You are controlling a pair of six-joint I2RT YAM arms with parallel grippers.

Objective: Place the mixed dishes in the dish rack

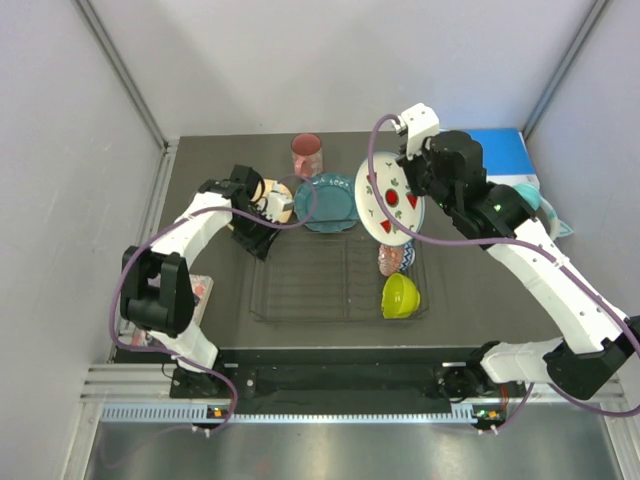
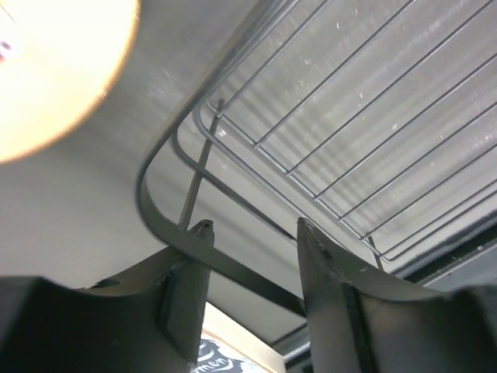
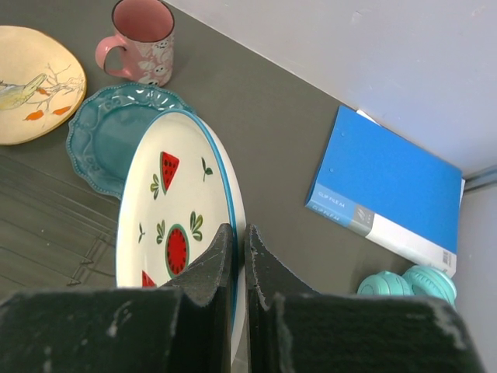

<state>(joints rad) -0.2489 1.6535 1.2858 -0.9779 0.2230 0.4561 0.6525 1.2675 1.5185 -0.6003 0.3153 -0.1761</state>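
I'm looking into a robotics lab cell, not a real kitchen. Plain pale wall panels (image 1: 300, 60) close in three sides, joined by bare aluminium corner posts (image 1: 123, 75). The dark grey matte desk (image 1: 200, 165) has a slotted metal mounting rail (image 1: 300, 412) at its near edge, where my white-and-black left arm (image 1: 195, 225) and right arm (image 1: 545, 265) are bolted, with purple cables (image 1: 450, 241) looped along them. The household things are mismatched props: a black wire dish rack (image 1: 300, 290), a pink-red mug (image 1: 307, 153), a white plate with red watermelon slices and a blue rim (image 1: 380, 205), a blue office binder (image 3: 396, 183) and teal headphones (image 3: 408, 284).
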